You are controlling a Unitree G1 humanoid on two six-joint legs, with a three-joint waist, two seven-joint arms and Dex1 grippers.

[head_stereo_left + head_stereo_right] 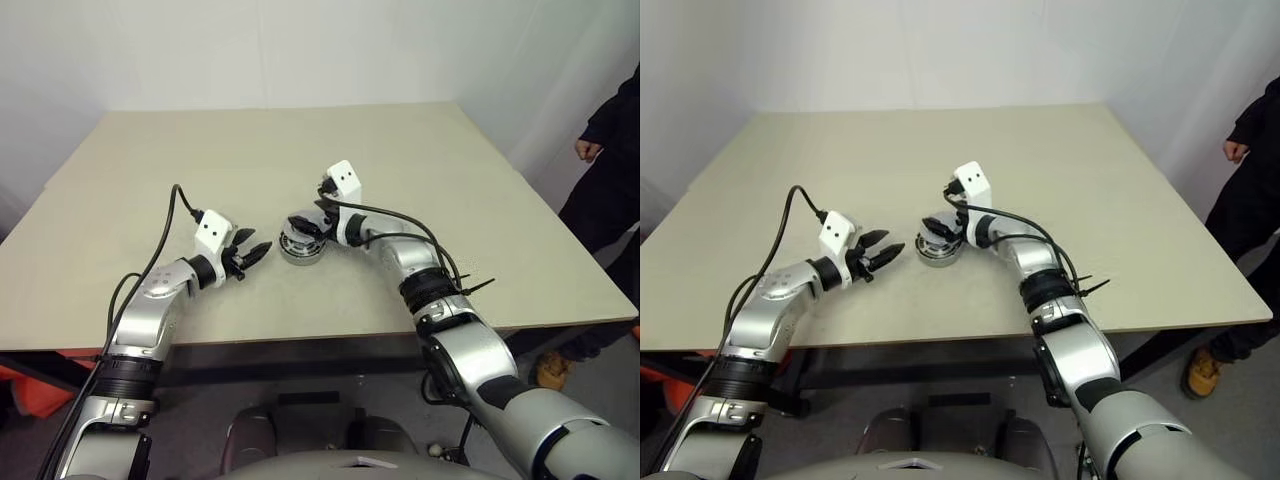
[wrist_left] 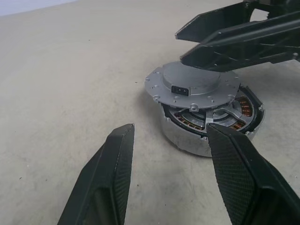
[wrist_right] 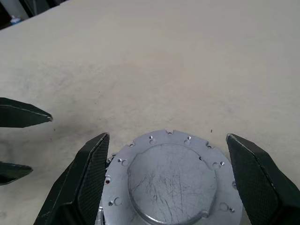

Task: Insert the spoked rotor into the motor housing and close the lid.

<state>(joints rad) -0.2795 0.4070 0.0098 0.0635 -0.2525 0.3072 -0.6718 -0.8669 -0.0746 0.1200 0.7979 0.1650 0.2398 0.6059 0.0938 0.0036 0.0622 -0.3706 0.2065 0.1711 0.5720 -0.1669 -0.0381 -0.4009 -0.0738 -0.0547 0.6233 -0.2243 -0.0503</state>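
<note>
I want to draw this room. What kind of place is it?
Probably a robot test room or workshop: a plain beige table against bare white walls, one motor housing on it, a person standing by.

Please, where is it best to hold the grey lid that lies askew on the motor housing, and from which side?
Grip the lid by its notched rim, two opposite edges, coming from above. It is a flat disc tilted on the motor housing, so only the rim gives hold. The right hand already straddles it, fingers wide at either side.
</note>
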